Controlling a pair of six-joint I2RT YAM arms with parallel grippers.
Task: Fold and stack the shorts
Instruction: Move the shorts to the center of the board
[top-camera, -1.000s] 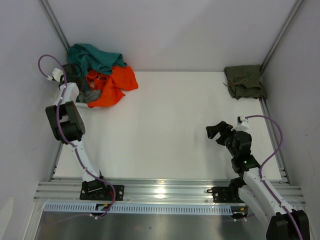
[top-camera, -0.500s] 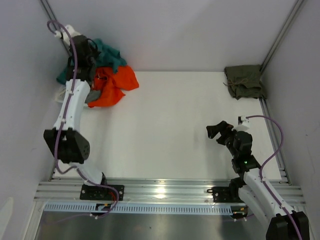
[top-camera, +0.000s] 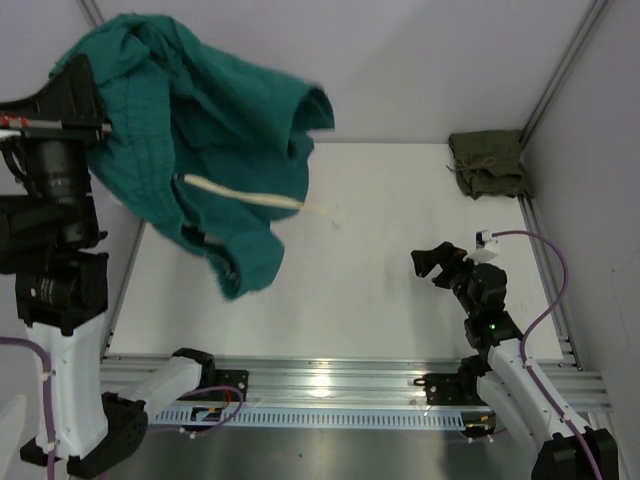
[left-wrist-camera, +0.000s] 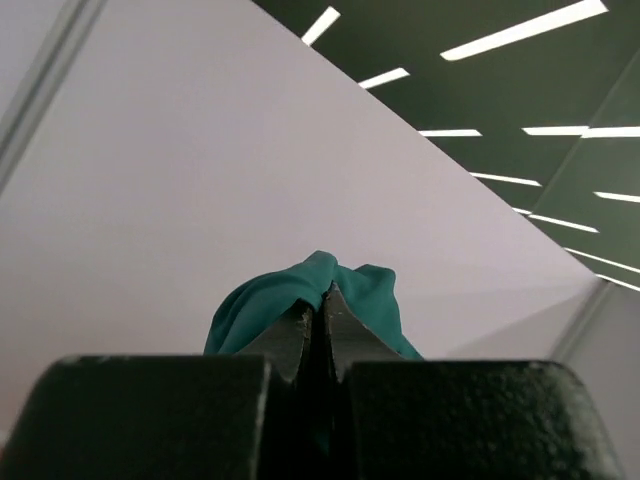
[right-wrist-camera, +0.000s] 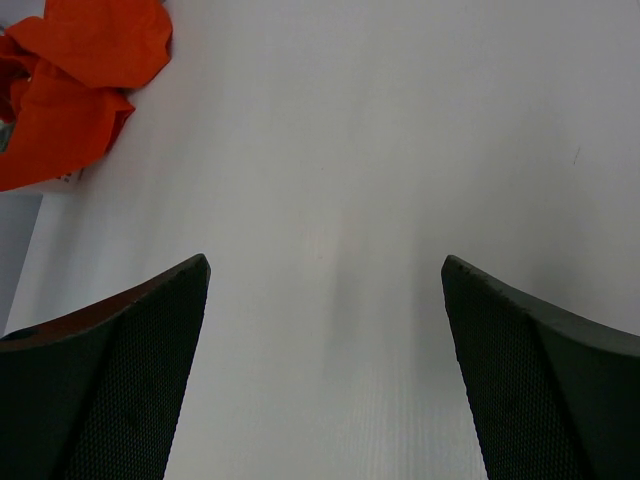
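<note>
The teal-green shorts (top-camera: 215, 120) hang high in the air at the left of the top view, with their off-white cord (top-camera: 245, 196) dangling across them. My left gripper (top-camera: 80, 72) is raised far up and shut on the top edge of the shorts. In the left wrist view the jaws stand closed on a fold of the teal cloth (left-wrist-camera: 350, 290). The olive-green shorts (top-camera: 487, 163) lie folded at the table's back right corner. My right gripper (top-camera: 437, 264) is open and empty low over the table's right side, and it also shows in the right wrist view (right-wrist-camera: 325, 275).
An orange cloth (right-wrist-camera: 70, 75) lies crumpled at the table's back left, hidden behind the teal shorts in the top view. The white table (top-camera: 380, 250) is walled on three sides. A metal rail (top-camera: 330, 375) runs along the near edge.
My left arm has swung sharply up from the back-left pile, lifting the teal shorts off the table so they now hang unfurled. The right arm has stayed where it was.
</note>
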